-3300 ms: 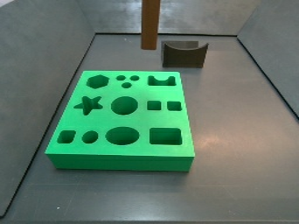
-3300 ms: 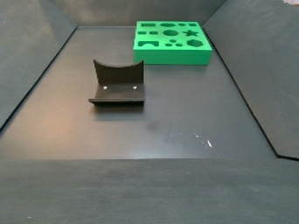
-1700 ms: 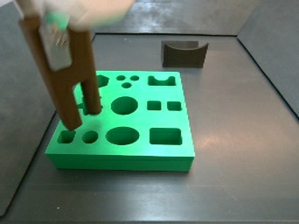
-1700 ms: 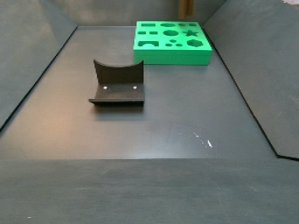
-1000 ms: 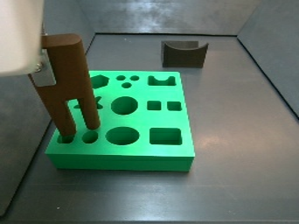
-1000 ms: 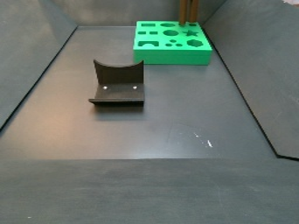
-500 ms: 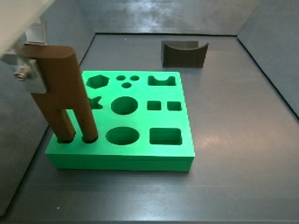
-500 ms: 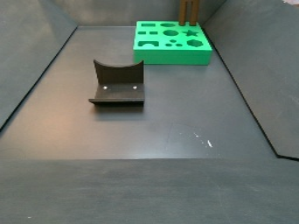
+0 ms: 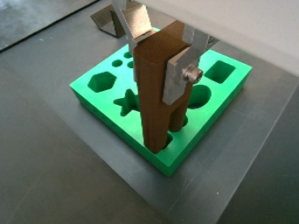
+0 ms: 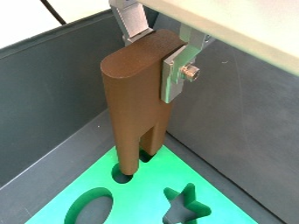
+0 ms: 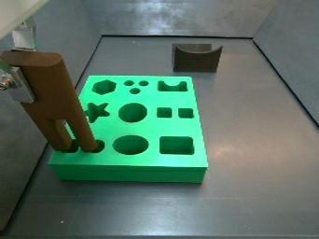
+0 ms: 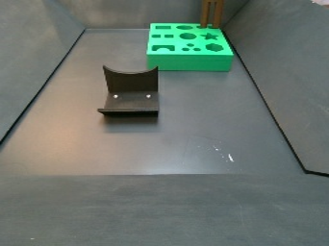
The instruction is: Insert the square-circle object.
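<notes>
The square-circle object [image 11: 52, 98] is a tall brown post, upright at the front-left corner of the green slab [image 11: 149, 140]. Its two legs reach down to the edges of the slab's two corner holes, also seen in a wrist view [image 10: 131, 105]. My gripper [image 9: 158, 44] is shut on the post's upper part, with one silver finger [image 9: 184, 72] on one flat side and the other on the opposite side. In a side view both fingers show at the frame's edge. In the other side view the post [image 12: 213, 12] stands at the slab's [image 12: 189, 48] far corner.
The dark grey fixture [image 11: 196, 57] with a curved notch stands behind the slab, and apart from it on the dark floor in a side view [image 12: 129, 91]. Grey walls enclose the floor on both sides. The slab has several other shaped holes.
The post came from the back to the slab's front-left corner and has sunk lower. Its legs now sit further left at the two corner holes than half a second ago.
</notes>
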Controlling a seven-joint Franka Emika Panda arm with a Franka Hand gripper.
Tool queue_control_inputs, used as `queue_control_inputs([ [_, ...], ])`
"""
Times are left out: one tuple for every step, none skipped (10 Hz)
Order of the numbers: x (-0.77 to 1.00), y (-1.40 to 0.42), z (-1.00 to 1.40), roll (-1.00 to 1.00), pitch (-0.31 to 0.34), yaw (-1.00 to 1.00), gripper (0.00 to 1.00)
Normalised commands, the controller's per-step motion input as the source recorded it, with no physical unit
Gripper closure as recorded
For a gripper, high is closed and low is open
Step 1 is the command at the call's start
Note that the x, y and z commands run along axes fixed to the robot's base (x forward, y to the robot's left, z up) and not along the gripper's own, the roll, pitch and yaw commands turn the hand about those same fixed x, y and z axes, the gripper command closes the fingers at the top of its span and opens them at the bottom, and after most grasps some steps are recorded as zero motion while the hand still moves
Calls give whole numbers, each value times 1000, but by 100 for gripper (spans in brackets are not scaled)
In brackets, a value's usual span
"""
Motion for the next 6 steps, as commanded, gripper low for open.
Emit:
queue_control_inputs([
  [129, 94, -274, -199, 0, 0, 100],
  [226, 71, -297, -267, 0, 0, 100],
  [291, 89, -280, -253, 16, 0, 100],
  [271, 97, -217, -206, 19, -60, 100],
  [43, 26, -323, -309, -21, -46, 100],
  [0, 34, -374, -366, -56, -11, 100],
])
